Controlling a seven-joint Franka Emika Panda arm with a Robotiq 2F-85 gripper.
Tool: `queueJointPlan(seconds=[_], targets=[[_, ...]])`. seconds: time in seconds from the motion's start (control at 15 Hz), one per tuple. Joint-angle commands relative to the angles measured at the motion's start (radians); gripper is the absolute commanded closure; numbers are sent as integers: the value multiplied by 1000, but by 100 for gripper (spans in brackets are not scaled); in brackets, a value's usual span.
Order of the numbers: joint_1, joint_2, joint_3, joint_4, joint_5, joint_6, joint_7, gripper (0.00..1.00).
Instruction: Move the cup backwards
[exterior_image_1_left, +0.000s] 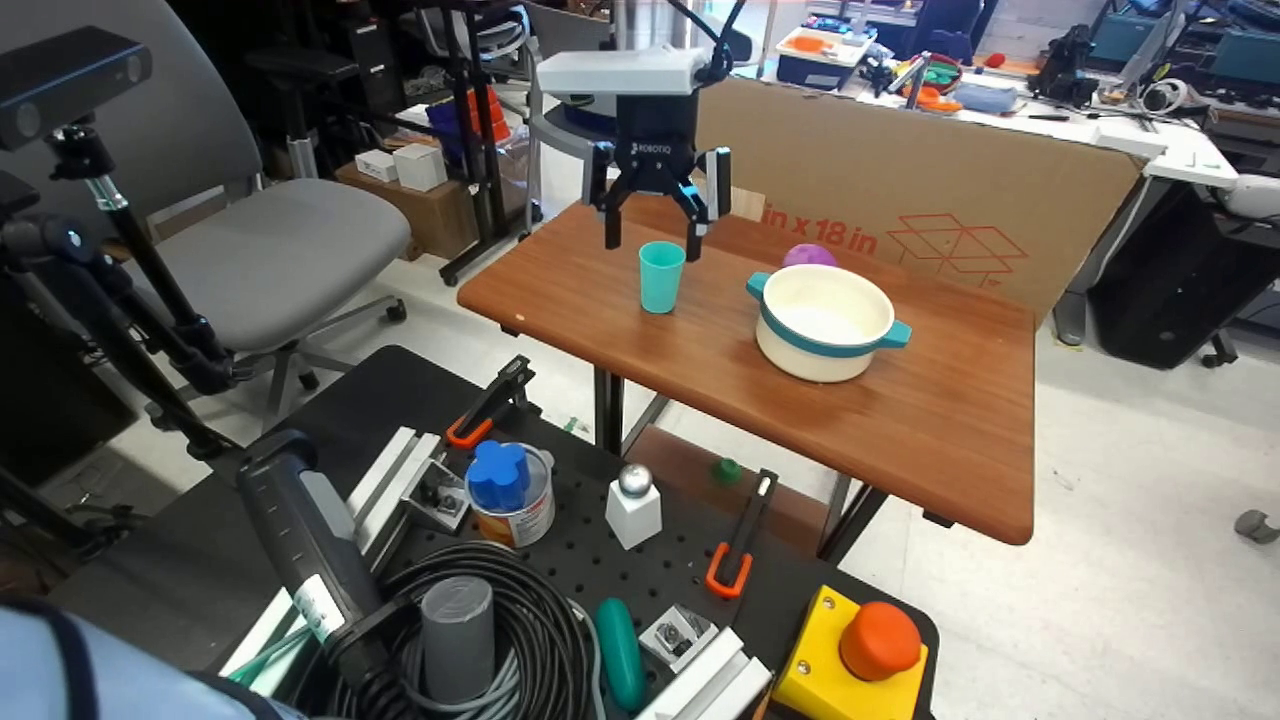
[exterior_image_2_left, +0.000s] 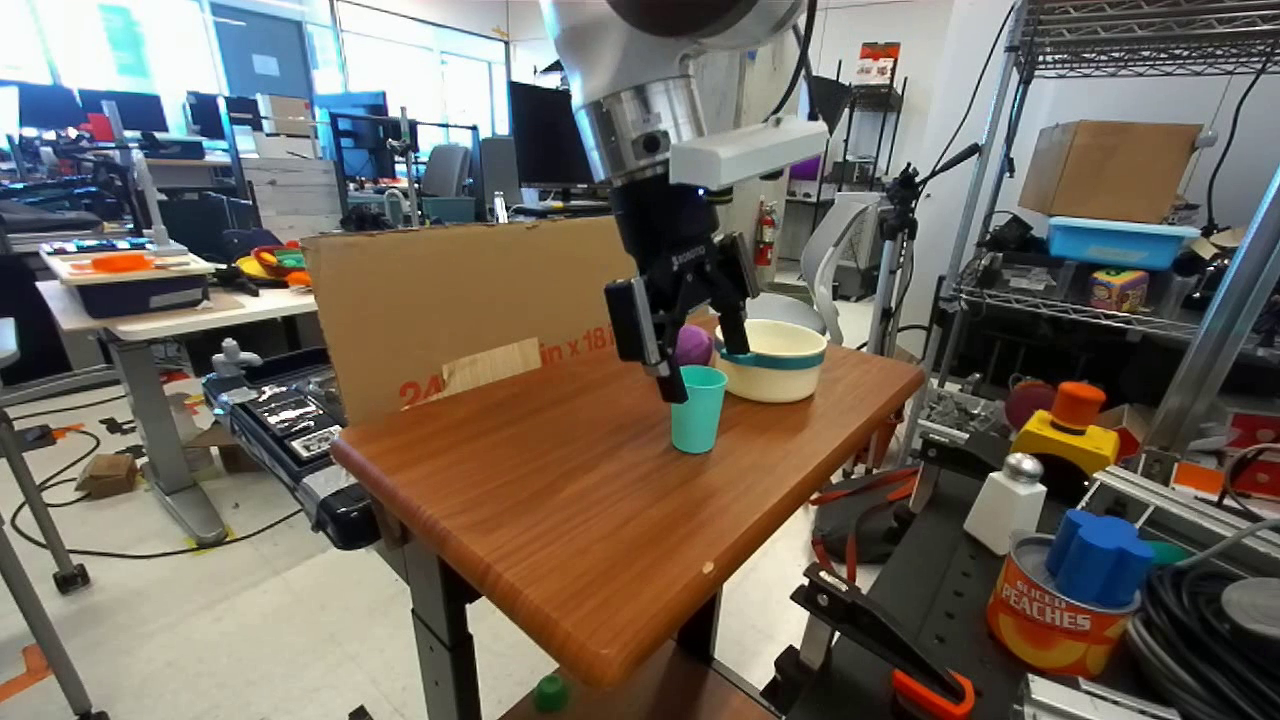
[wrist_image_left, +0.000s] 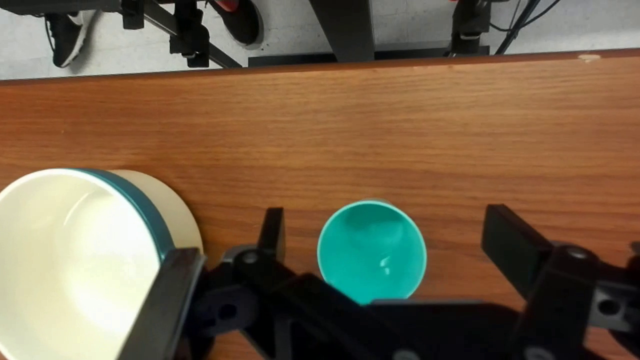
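Standing upright on the worktop (wrist_image_left: 320, 125), the cup (wrist_image_left: 372, 250) sits between our fingers (wrist_image_left: 272, 235) in the wrist view, one at its 9 o'clock and one at its 3, and we judge that the coming grasp turns on this. The fingers are spread wide and hold nothing; worktop shows between each of them and the rim, so we see no contact there. By our reading the cup is off centre, closer to the 9 o'clock finger, the one on the side of the wide cream bowl (wrist_image_left: 70, 270), which lies at 9 o'clock beyond it. In an exterior view that finger (exterior_image_1_left: 693, 243) shows between the cup's 1 and 2 o'clock, just beside the rim. The cup's long axis is vertical and the fingers point down roughly along it, so we expect no twist is needed. We would ease slightly towards the wrist view's 9 o'clock, go straight down and squeeze along the 9-to-3 line. A tip landing on the rim is our worry: both exterior views put the tips near rim level, and we cannot tell whether they are above it or level with it.
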Motion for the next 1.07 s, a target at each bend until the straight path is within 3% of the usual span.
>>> queueJointPlan(seconds=[0.0,0.2,0.27,0.4,0.8,1.0], targets=[[41,97,-41,121,-19,-95,17,0],[57,146,-61,181,-21,-134,19,4],[62,160,-65,200,-21,-146,18,26],[73,178,-67,226,-21,-170,15,31],[97,154,-61,237,5,-230,42,77],[95,96,-45,236,32,-215,46,81]])
